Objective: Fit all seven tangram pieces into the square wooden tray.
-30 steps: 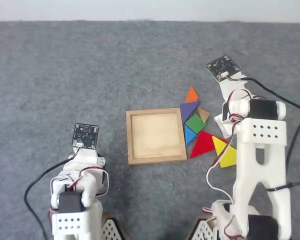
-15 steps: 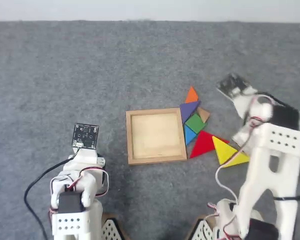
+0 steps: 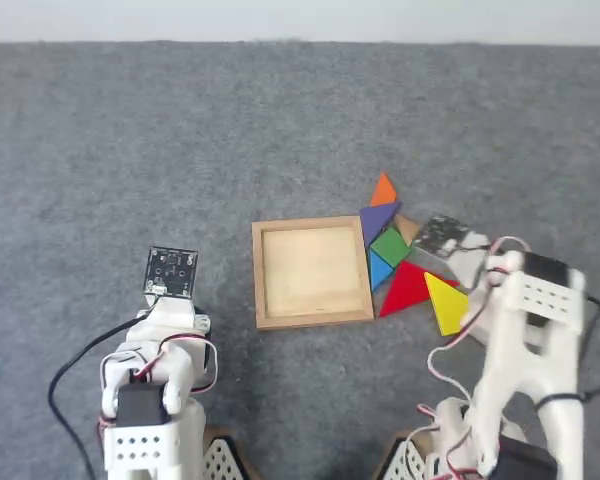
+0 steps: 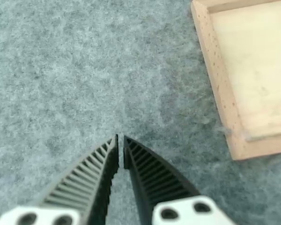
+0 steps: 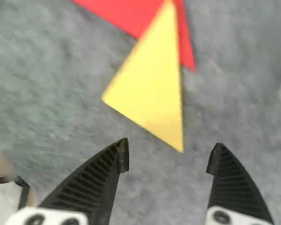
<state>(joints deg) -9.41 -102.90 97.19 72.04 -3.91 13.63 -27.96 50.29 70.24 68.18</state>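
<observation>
1. The square wooden tray lay flat near the middle of the grey felt-covered table. Its floor showed bare wood.
2. The tangram pieces sat clustered on the felt just beside the tray's right rim. The orange triangle was farthest from the arms. Next came the purple piece at the tray's far right corner, then the green square with a small tan piece beside it.
3. The blue triangle lay against the tray's rim. The red triangle touched the yellow triangle on the side away from the tray.
4. The right gripper hung over the yellow triangle. Its jaws were spread wide, released and grasping nothing. One corner of the triangle pointed into the gap between them. I could not tell whether the tips touched the felt.
5. The left gripper sat over bare felt, near the tray's nearer left corner but apart from it. Its jaws were clenched, tips almost meeting, with nothing between them.
</observation>
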